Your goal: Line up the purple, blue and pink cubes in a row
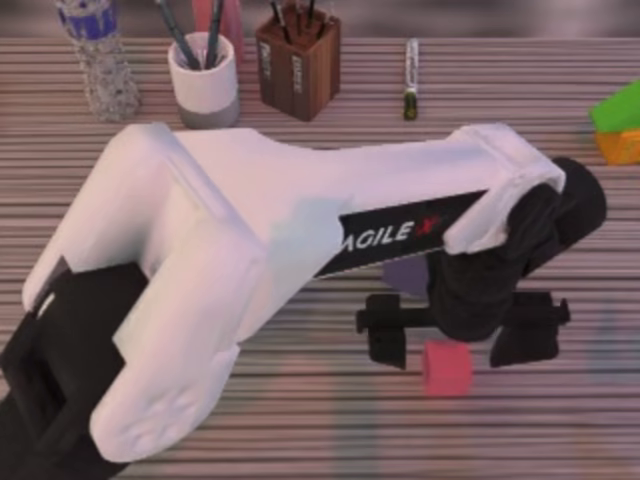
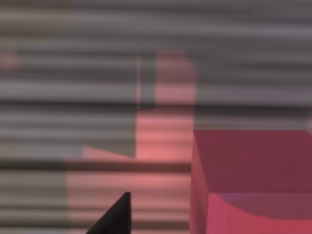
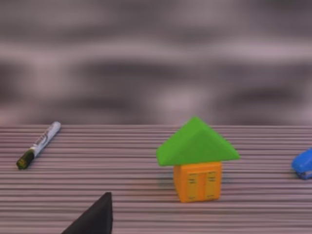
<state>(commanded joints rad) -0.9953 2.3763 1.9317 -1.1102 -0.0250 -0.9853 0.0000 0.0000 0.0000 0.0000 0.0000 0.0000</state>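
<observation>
Now the left gripper hangs with jaws spread wide, the pink cube sitting just below between them.

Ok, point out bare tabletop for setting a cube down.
Bare table lies in front of the pink cube, and to its right, below the green block. The back edge is crowded: bottle, cup, wooden holder, marker. The left gripper and purple cube fill the middle.

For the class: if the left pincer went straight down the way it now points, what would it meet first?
Probably the pink cube: the left pincer hangs open just above it, though the cube sits slightly off its centre, so one finger might strike the striped table instead.
</observation>
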